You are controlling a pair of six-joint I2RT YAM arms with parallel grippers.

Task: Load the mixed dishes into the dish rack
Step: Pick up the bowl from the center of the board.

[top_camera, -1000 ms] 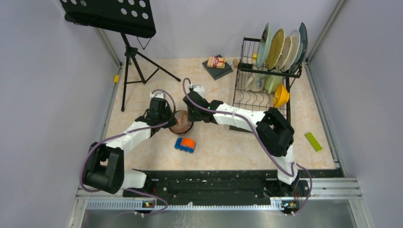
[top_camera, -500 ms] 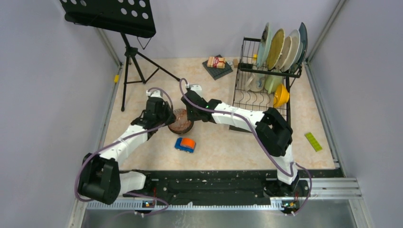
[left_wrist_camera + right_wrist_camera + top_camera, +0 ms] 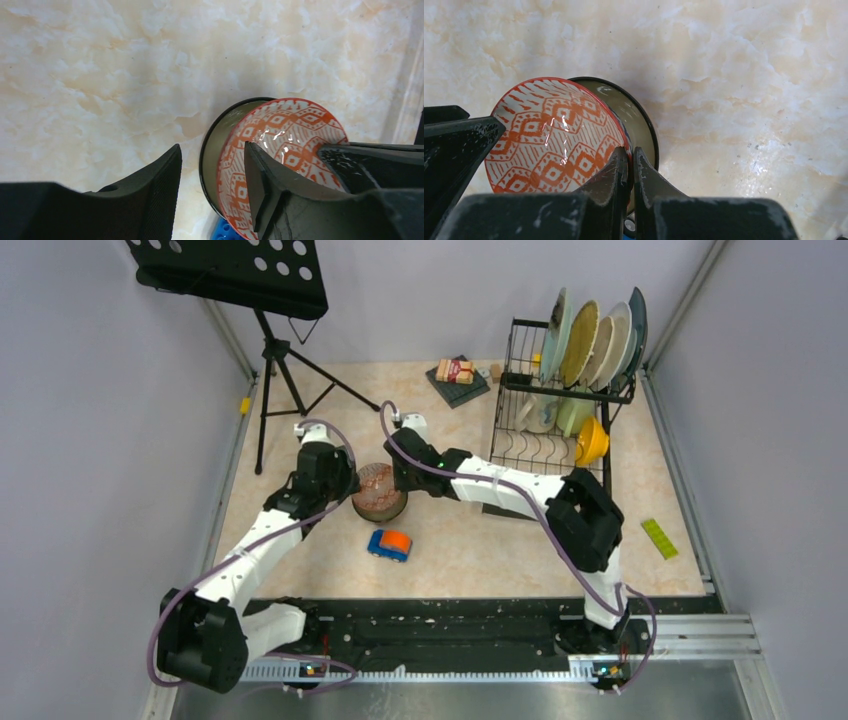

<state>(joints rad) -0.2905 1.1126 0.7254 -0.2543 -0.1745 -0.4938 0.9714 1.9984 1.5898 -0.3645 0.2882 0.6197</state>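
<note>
Bowl point(image 3: 549, 135) with orange pattern, rim pinched by right hand point(image 3: 630, 154), left hand point(image 3: 211, 152) parted

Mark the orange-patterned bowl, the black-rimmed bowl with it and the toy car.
orange-patterned bowl point(image 3: 549, 135): right wrist view, its patterned inside.
black-rimmed bowl point(image 3: 631, 117): right wrist view, its pale inner wall.
toy car point(image 3: 389, 544): top external view, middle of its body.

Left claw point(image 3: 343, 483), right claw point(image 3: 399, 477) flank patterned bowl point(image 3: 378, 490)
</note>
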